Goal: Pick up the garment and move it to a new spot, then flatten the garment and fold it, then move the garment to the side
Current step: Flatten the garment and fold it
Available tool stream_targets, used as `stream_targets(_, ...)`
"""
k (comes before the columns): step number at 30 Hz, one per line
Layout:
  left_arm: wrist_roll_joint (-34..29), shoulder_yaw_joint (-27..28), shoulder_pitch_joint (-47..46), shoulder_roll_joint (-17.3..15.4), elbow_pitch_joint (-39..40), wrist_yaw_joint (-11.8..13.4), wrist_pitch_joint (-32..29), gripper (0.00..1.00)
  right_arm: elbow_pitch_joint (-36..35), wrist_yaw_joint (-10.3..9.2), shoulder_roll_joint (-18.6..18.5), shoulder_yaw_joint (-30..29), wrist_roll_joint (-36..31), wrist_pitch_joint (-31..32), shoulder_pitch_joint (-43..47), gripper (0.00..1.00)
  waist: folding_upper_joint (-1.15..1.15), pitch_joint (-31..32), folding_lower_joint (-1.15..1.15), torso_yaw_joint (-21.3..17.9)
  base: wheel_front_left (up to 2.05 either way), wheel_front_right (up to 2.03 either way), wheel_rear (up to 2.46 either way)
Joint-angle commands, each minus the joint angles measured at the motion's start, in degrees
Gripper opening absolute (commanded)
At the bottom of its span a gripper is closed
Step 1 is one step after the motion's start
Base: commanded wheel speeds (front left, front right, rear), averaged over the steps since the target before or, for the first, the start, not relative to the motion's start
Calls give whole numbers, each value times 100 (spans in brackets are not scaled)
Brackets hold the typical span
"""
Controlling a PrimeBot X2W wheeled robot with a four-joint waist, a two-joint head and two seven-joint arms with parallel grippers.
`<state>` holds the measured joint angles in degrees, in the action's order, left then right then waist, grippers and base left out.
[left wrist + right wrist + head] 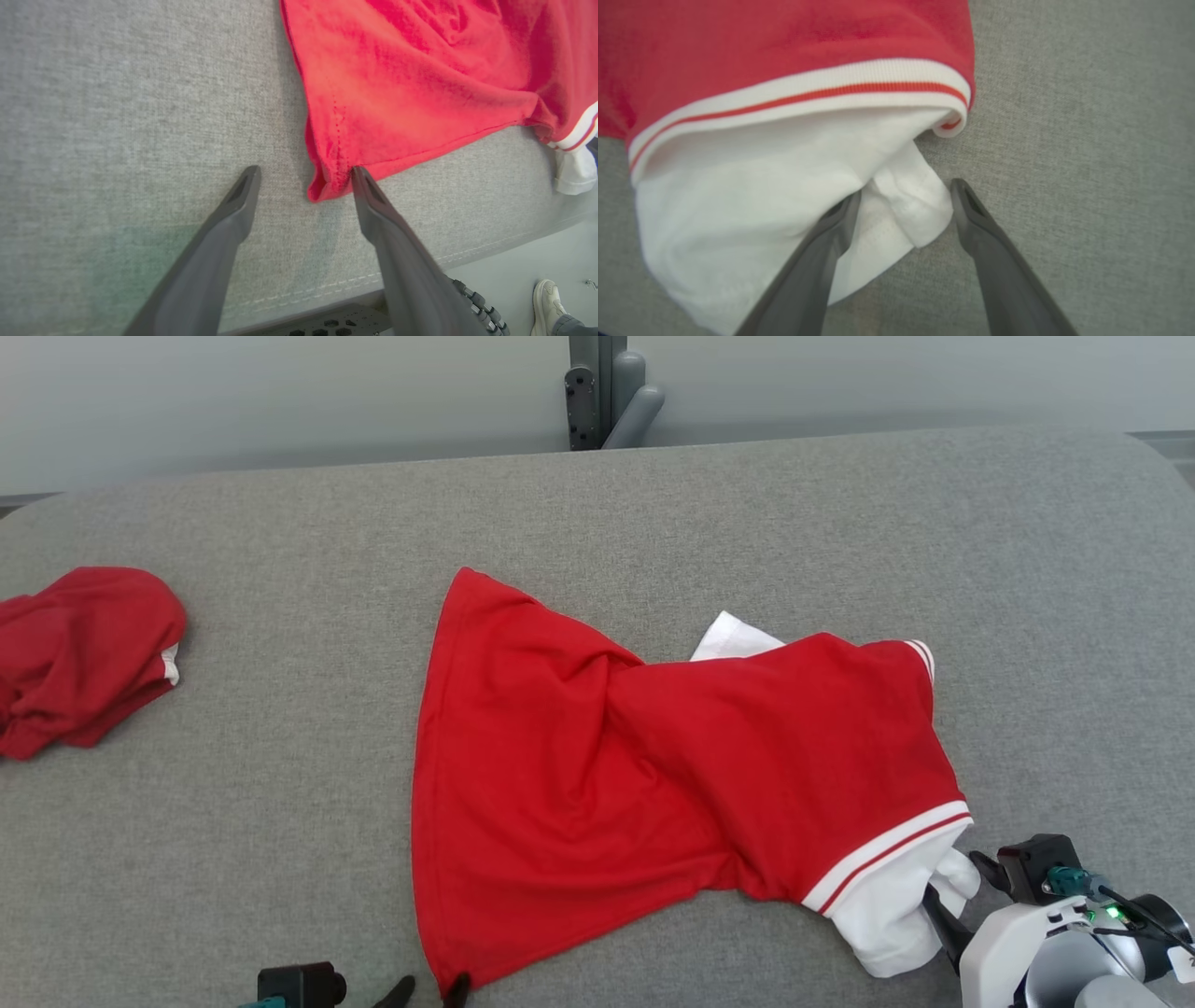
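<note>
Grey woven padding (747,504) covers the wide surface, with the red garment (579,756) lying rumpled at its middle toward the front edge, well apart from a second red bundle (84,653) at far left. The right gripper (906,186) stands parted astride a fold of the garment's white lining (738,196) without pinching it, and the left gripper (303,172) is spread wide too, holding nothing, the near hem corner (322,186) between its tips and one finger (373,200) touching it.

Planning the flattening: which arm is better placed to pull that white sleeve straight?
Right. The right gripper, open, straddles the white sleeve tip; the left gripper is at the red hem corner.
</note>
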<state>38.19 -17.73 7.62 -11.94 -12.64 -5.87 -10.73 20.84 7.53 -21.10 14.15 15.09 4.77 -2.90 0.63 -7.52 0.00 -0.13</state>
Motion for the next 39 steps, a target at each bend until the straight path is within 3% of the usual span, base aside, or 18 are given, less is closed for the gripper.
stream_targets(1,11,-37,-51,26,-115,0,-45,100,71,-8,-22,50,69,-1,-58,90,-63,-31,0,-5,0,0,0)
stream_targets(3,27,-97,-102,23,-181,-30,-82,100,114,-8,-22,93,94,19,-97,71,-63,-58,0,-10,0,0,0)
stream_targets(5,86,-136,-157,72,-218,-58,-47,100,157,-8,-15,151,149,40,-108,60,-63,-79,0,-16,0,0,0)
stream_targets(6,138,-242,-200,88,-245,-87,-64,100,200,-8,-20,217,222,91,-113,38,-63,-89,0,-25,0,0,0)
stream_targets(7,169,-291,-215,97,-249,-109,-66,85,213,-8,-33,252,263,110,-111,9,-63,-90,0,-32,0,0,0)
stream_targets(8,204,-329,-224,101,-241,-123,-48,47,217,-8,-53,283,294,111,-116,0,-63,-89,0,-41,0,0,0)
stream_targets(9,250,-360,-223,99,-227,-135,-22,27,233,-10,-60,265,324,84,-120,0,-63,-86,0,-54,0,0,0)
stream_targets(10,298,-390,-213,86,-232,-138,-32,0,254,-10,-72,252,359,100,-113,0,-63,-81,0,-68,0,0,0)
stream_targets(15,451,-549,-105,-136,-78,-151,-226,0,118,-14,-53,117,539,146,-82,0,-63,-59,0,-139,0,0,0)
stream_targets(18,761,-522,-23,-295,420,-165,-288,0,-369,-8,-14,-112,1056,182,-3,0,-63,-62,0,-185,0,0,0)
stream_targets(28,1701,93,226,-1546,3559,-170,-680,0,-3487,-7,-503,-1595,2969,984,509,0,-63,-229,0,-330,0,0,0)
stream_targets(31,1872,462,-87,-1896,4150,-169,-840,0,-4118,-7,-492,-2254,3264,1217,182,0,-63,-415,0,-352,0,0,0)
stream_targets(35,2264,993,-910,-2268,4365,-169,-1069,0,-4406,-7,-392,-2862,3459,1730,-742,0,-63,-871,0,-349,0,0,0)
stream_targets(39,2638,1420,-2454,-2453,3836,-154,-1237,0,-4142,-7,-395,-2820,3139,2422,-2176,0,-63,-1514,0,-280,0,0,0)
